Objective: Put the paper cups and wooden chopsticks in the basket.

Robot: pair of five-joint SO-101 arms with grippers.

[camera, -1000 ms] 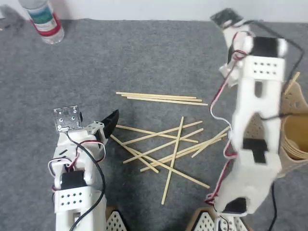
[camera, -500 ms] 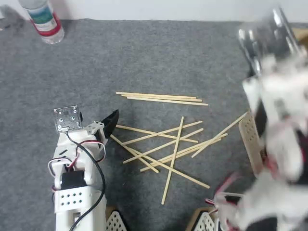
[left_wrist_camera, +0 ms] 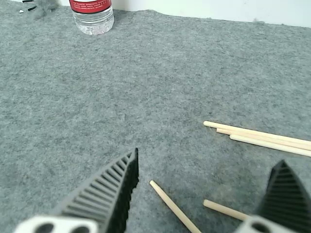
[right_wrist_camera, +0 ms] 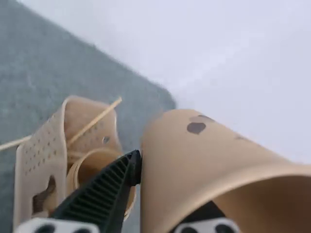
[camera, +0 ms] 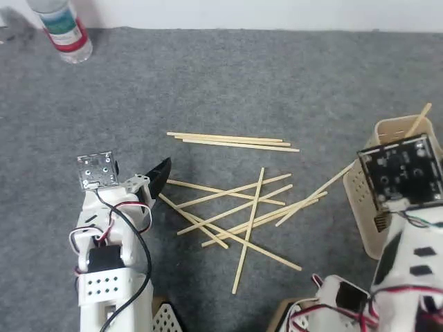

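I have a paper cup (right_wrist_camera: 218, 170) clamped in the right gripper (right_wrist_camera: 167, 194), its jaws pressed on the cup's wall, held above the basket (right_wrist_camera: 41, 150). Inside the basket sits what looks like another cup (right_wrist_camera: 92, 170), though I can't be sure from this angle, and one chopstick (camera: 418, 117) leans out over the rim. The loose wooden chopsticks (camera: 235, 207) lie crossed on the grey mat (camera: 242, 76), between the basket and the left gripper (left_wrist_camera: 204, 184). Its jaws stand apart, low over the mat beside the nearest sticks. A water bottle (camera: 62, 28) stands in the far corner.
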